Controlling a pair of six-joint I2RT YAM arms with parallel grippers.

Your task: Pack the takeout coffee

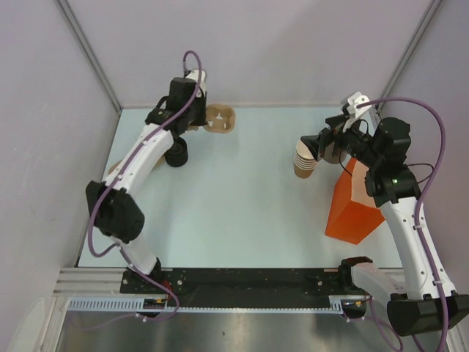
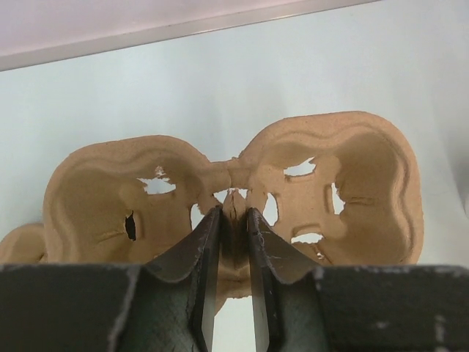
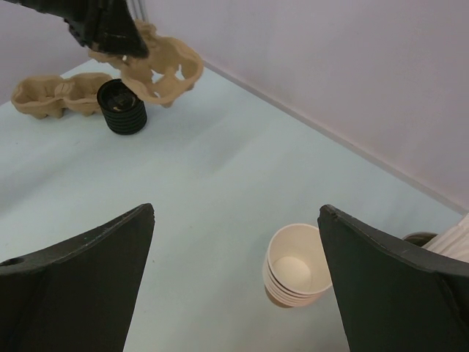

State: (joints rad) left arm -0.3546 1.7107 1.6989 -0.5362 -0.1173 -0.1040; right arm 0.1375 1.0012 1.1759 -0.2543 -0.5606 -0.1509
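Observation:
My left gripper is shut on the middle ridge of a tan pulp cup carrier, at the table's back left. In the right wrist view that carrier hangs tilted off the table. My right gripper stands wide open above a stack of tan paper cups, which sits just inside its right finger. In the top view the stack is below the right gripper. A stack of black lids stands near the carrier. The takeout coffee as a single lidded cup is out of view.
A second pulp carrier lies flat on the table left of the lids. An orange paper bag stands at the right beside the right arm. White sticks poke in at the right edge. Walls close off the back and sides.

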